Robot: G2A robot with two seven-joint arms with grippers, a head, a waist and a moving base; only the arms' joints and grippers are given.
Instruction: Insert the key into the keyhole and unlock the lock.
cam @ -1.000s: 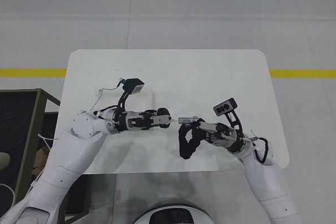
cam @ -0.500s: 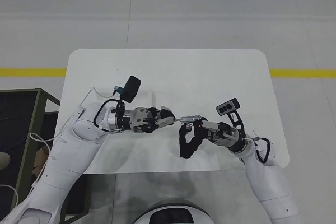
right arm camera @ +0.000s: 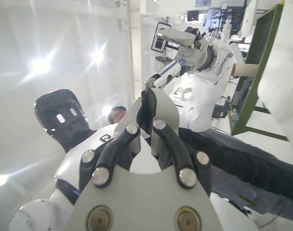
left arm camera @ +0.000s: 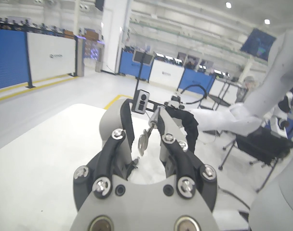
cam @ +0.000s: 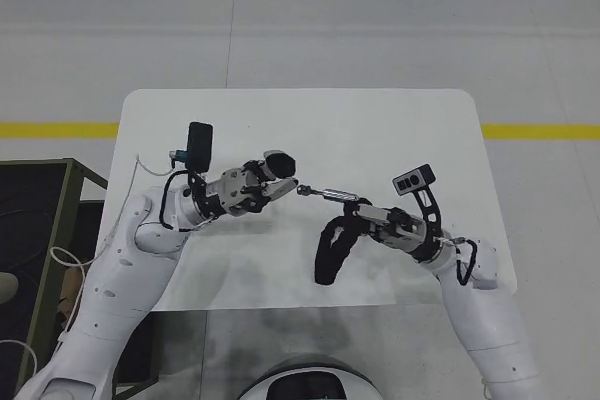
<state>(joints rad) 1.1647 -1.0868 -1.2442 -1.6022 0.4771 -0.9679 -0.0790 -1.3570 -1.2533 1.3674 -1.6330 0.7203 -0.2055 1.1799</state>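
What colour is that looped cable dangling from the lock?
The cable is black, clearest in the top view.

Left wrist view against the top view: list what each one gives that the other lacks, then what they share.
Left wrist view alone: a close look at the key, its flat head sitting between the open fingers of the left gripper with space on either side.
Top view alone: the full outline of the white table, and the whole loop of the black cable hanging from the right gripper, which is shut on it.
Both: the key at the end of the silver lock cylinder, held up between the two grippers.
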